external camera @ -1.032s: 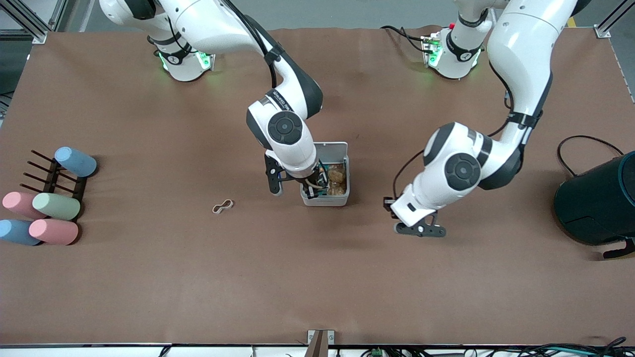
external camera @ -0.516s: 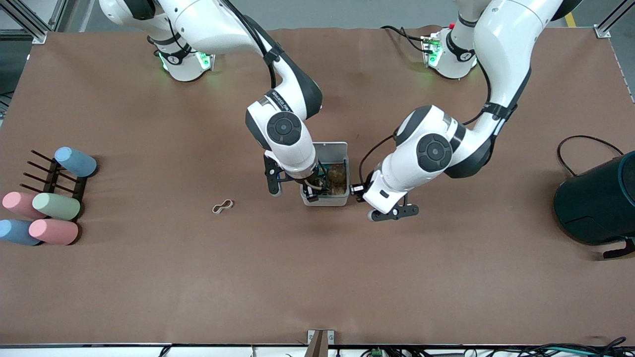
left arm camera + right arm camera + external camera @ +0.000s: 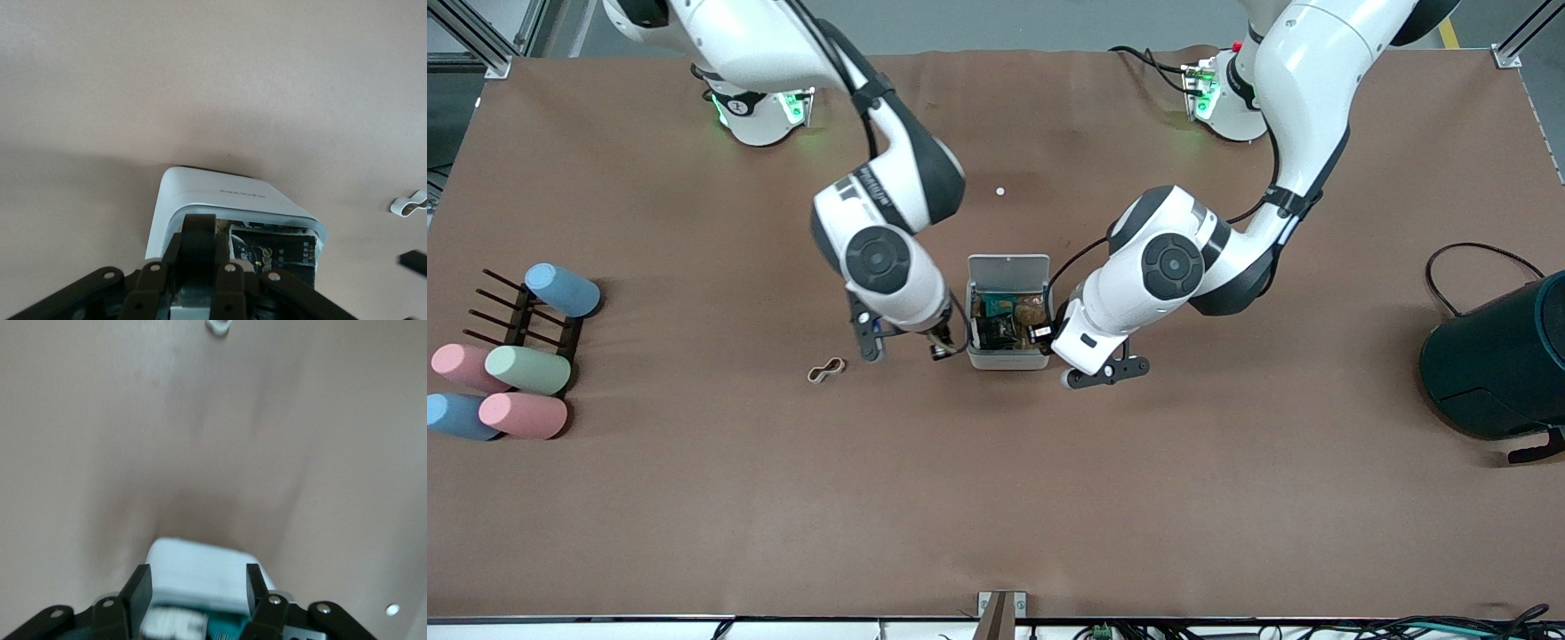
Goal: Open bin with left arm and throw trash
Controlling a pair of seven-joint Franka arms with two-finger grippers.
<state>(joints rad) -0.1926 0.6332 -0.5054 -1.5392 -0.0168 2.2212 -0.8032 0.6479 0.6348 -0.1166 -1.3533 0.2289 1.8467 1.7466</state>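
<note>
The light-grey bin (image 3: 1009, 358) stands mid-table with its white lid (image 3: 1009, 269) flipped up. It holds a black foil wrapper (image 3: 992, 332) on brown and teal scraps. The wrapper also shows in the left wrist view (image 3: 280, 250). My left gripper (image 3: 1041, 335) is shut at the bin's rim (image 3: 200, 200), at the side toward the left arm's end. My right gripper (image 3: 942, 349) is open and empty just beside the bin (image 3: 200, 570), toward the right arm's end. The off-white rubber band (image 3: 826, 369) lies on the mat farther that way. The tape roll is out of view.
Pastel cups (image 3: 525, 369) and a dark rack (image 3: 520, 320) sit at the right arm's end of the table. A large dark teal cylinder (image 3: 1498, 360) with a black cable stands at the left arm's end. A small white dot (image 3: 1000, 190) lies on the mat.
My right gripper has come out of the bin and moved toward the rubber band. My left gripper has swung in from the mat to the bin's side.
</note>
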